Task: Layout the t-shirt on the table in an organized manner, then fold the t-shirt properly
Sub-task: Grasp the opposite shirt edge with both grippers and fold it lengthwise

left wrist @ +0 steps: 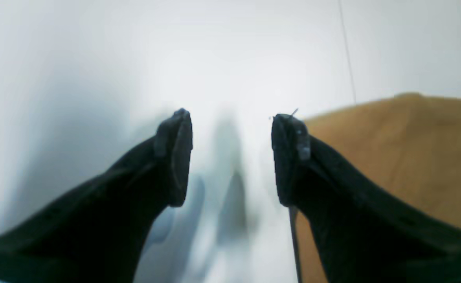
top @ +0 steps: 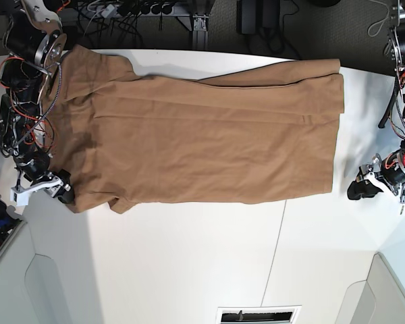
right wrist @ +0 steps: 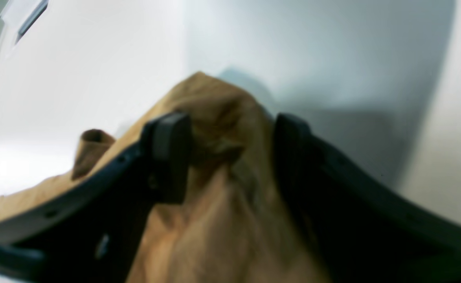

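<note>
While the plain tan-brown soft fabric t-shirt (top: 202, 135) lies spread sideways across the broad matte white table (top: 189, 270), you have your two arms at opposite ends of it. Your right gripper (right wrist: 230, 157) sits at the sleeve-and-shoulder end, its jaws set apart with a raised bunch of cloth standing between them; whether the pads are actually pressing that cloth you cannot tell from the right wrist view. Your left gripper (left wrist: 232, 157) stands partly open over bare tabletop just beside the hem edge, holding nothing.

To do this step well, judge the layout first: the body looks mostly flat, but a fold runs along the far edge near the hem, and the sleeve by your right gripper is bunched. Smooth those before any fold. Take the cloth low and near its edge, pinch only the layers you mean to move, and draw outward gently so the rest does not drag.

Hard to read: both wrist views are blurred, the collar and any neck tag are not visible, and the far sleeve is partly covered by the right arm (top: 27, 81) in the base view. The thin dark seam line (top: 275, 243) on the table passes under the shirt.
</note>
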